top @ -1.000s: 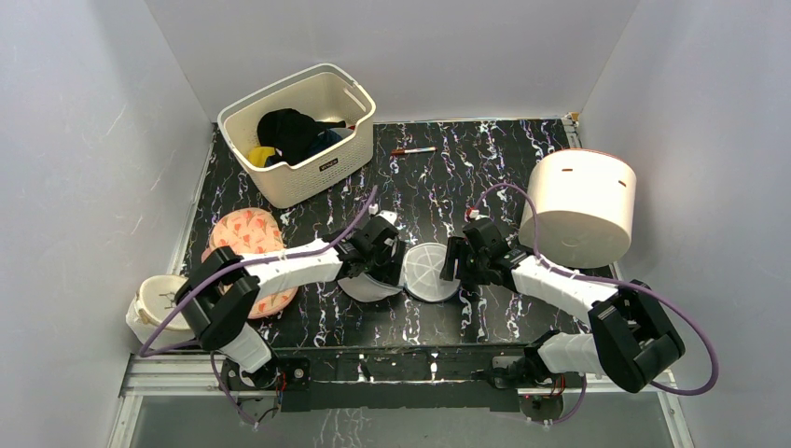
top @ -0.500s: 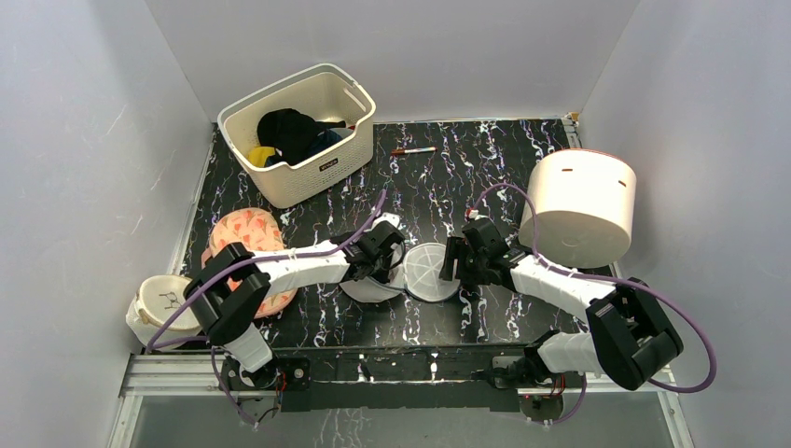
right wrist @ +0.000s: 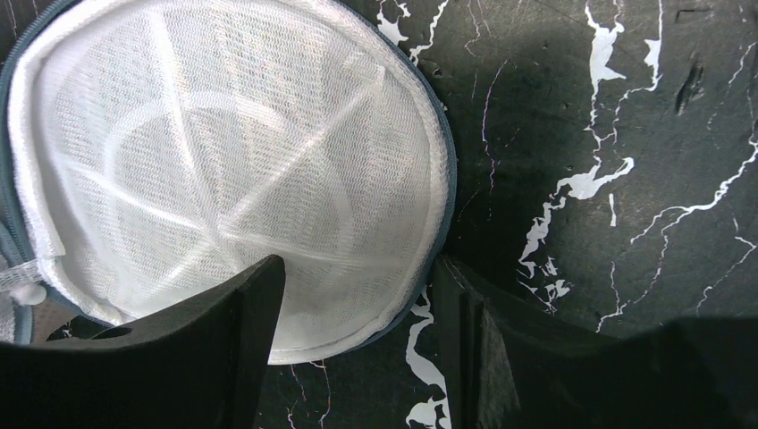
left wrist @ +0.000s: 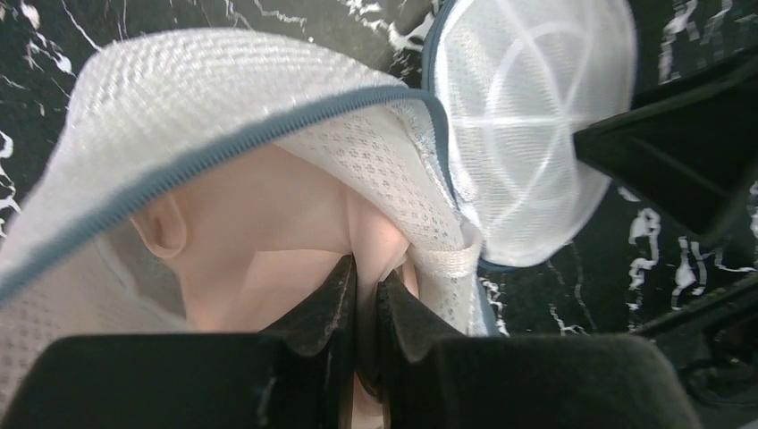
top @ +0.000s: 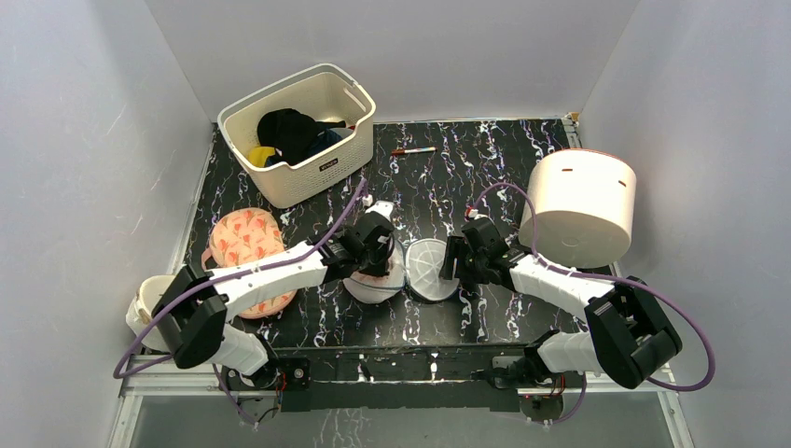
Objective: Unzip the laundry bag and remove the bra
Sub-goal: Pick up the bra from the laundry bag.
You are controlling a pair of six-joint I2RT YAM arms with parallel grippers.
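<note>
Seen from above, a small round white tub sits at the far left edge of the black, white-veined table, partly under the left arm. Just beside it lies an oval orange-pink pad with a leaf print. Behind that stands a cream slotted basket holding dark clothes; a small dark label on its front wall is too small to read. A thin pen lies further right, near the back of the table. At the centre, the laundry bag lies unzipped, its two white mesh halves spread side by side and joined at the grey-blue zipper rim. The left gripper reaches into the left half, its jaws pinched almost together on a fold of the pale pink bra, which sits inside that half under the raised mesh edge. The right gripper has its jaws spread wide across the rim of the right half, one finger over the mesh and the other over the table outside, gripping nothing. At the far right stands a large white cylinder.
</note>
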